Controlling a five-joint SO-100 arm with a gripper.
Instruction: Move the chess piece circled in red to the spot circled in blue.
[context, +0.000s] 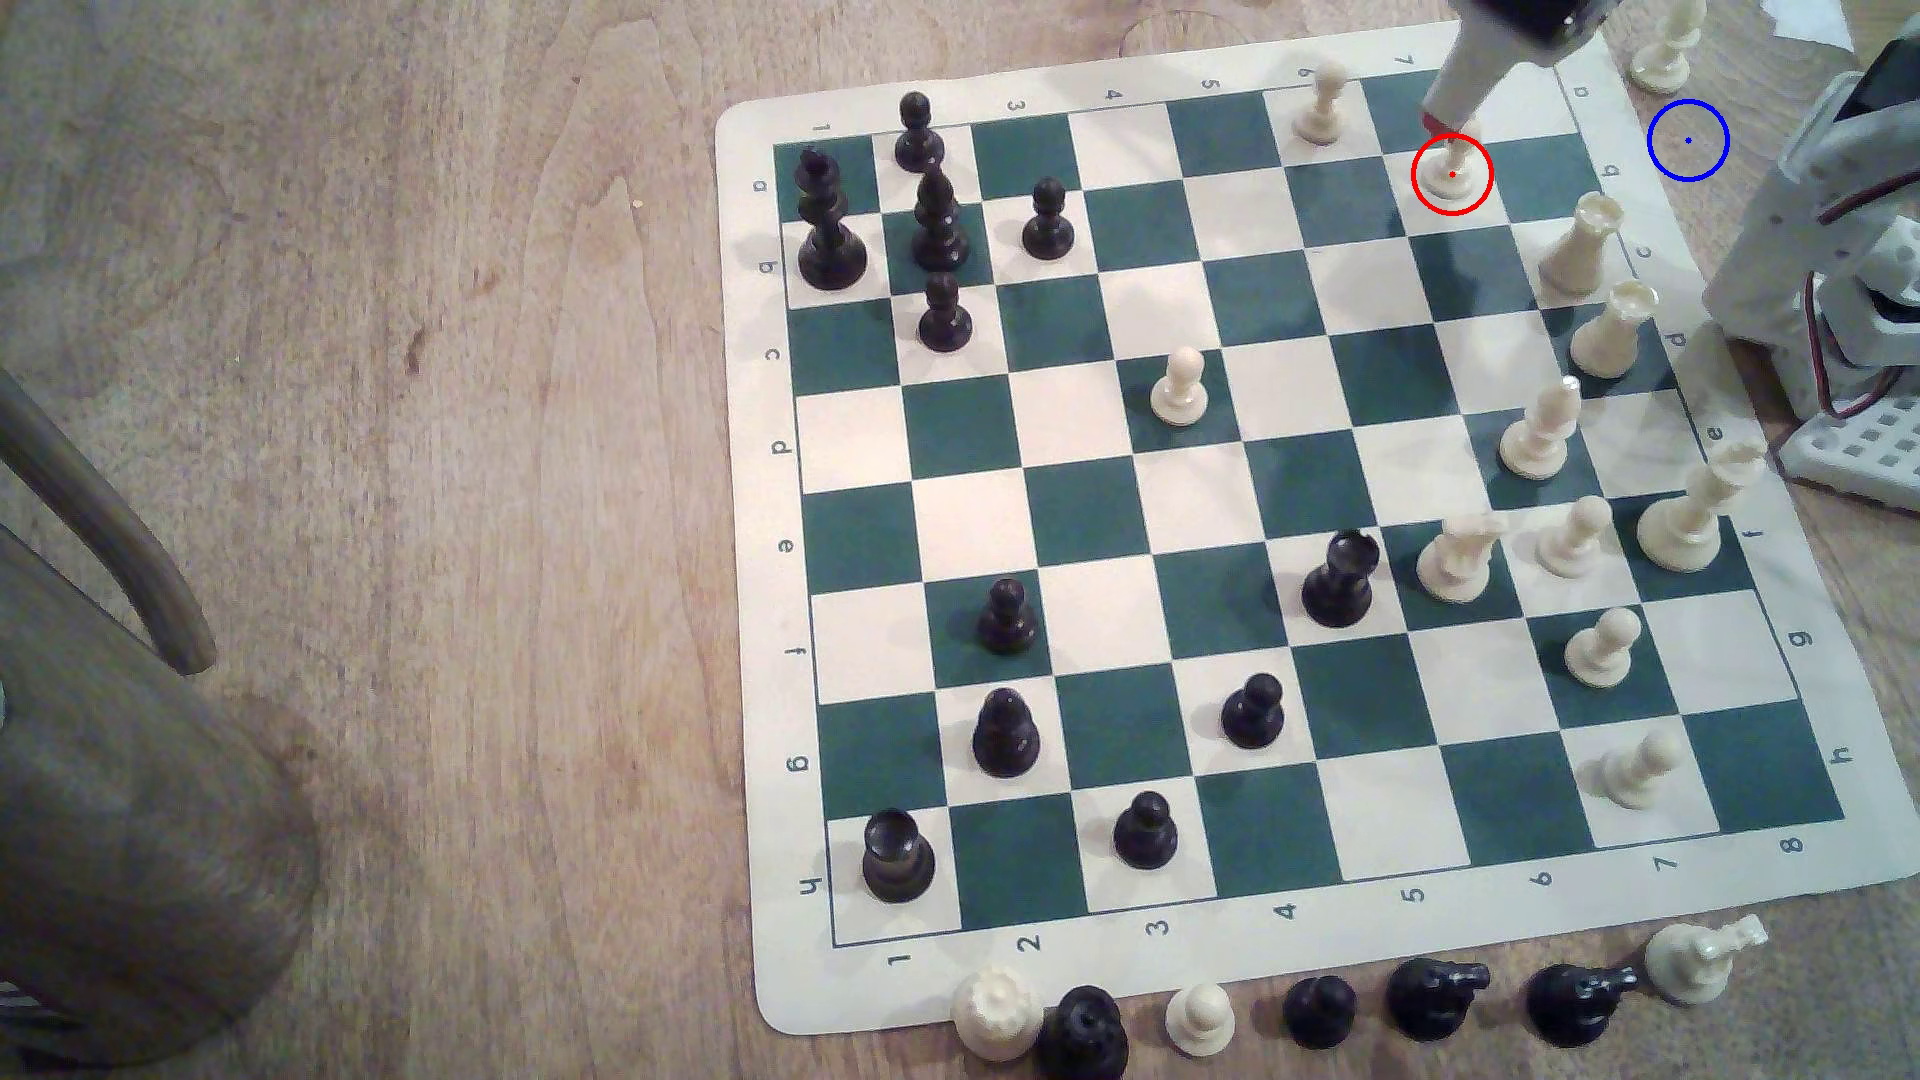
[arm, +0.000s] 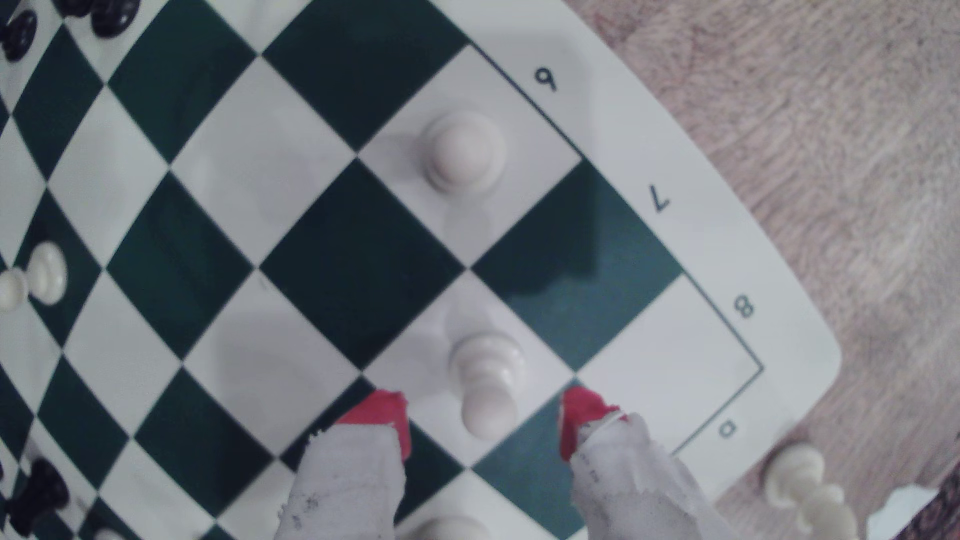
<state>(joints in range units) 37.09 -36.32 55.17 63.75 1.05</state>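
The chess piece circled in red is a cream-white pawn (context: 1450, 174) on a white square near the board's far right corner in the exterior view. In the wrist view the same pawn (arm: 487, 379) stands upright between my two red-tipped, white-wrapped fingers (arm: 382, 415). My gripper (arm: 483, 418) is open, its fingers on either side of the pawn's head with gaps on both sides. From outside, the gripper (context: 1446, 123) hangs just above the pawn. The spot circled in blue (context: 1687, 140) is bare wood beyond the mat's right edge.
Another cream pawn (context: 1321, 104) stands one square diagonally to the exterior view's upper left. A cream piece (context: 1667, 47) stands on the wood just beyond the blue spot. Taller cream pieces (context: 1579, 244) line the board's right side. The arm's base (context: 1860, 312) stands at the far right.
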